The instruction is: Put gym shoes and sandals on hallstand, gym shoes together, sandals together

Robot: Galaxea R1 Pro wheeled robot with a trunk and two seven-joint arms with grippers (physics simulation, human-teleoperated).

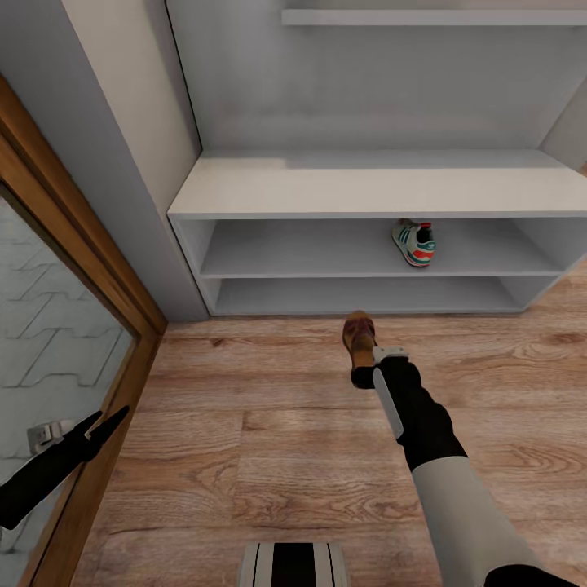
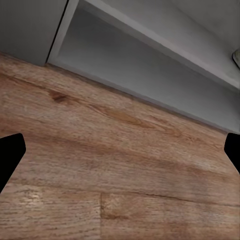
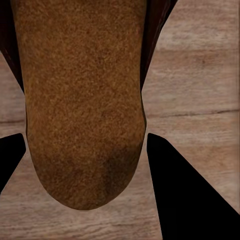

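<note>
One dark brown sandal (image 1: 359, 333) with a tan sole is held at its heel by my right gripper (image 1: 364, 371), just in front of the hallstand (image 1: 367, 186), over the corridor floor (image 1: 269, 424). In the right wrist view the sandal's tan footbed (image 3: 82, 100) runs between the two black fingers (image 3: 185, 190). A gym shoe (image 1: 414, 243), cream with green stripes and a red-orange heel, stands on the hallstand's upper shelf, right of centre. My left gripper (image 1: 102, 425) hangs open at the lower left with nothing in it; in the left wrist view (image 2: 120, 145) it faces bare floor.
A wood-framed glass door (image 1: 73, 326) runs along the left side, close to my left arm. A thin white wall shelf (image 1: 432, 16) hangs above the hallstand. The lower shelf compartment (image 1: 359, 295) is open. My base (image 1: 293, 564) shows at the bottom edge.
</note>
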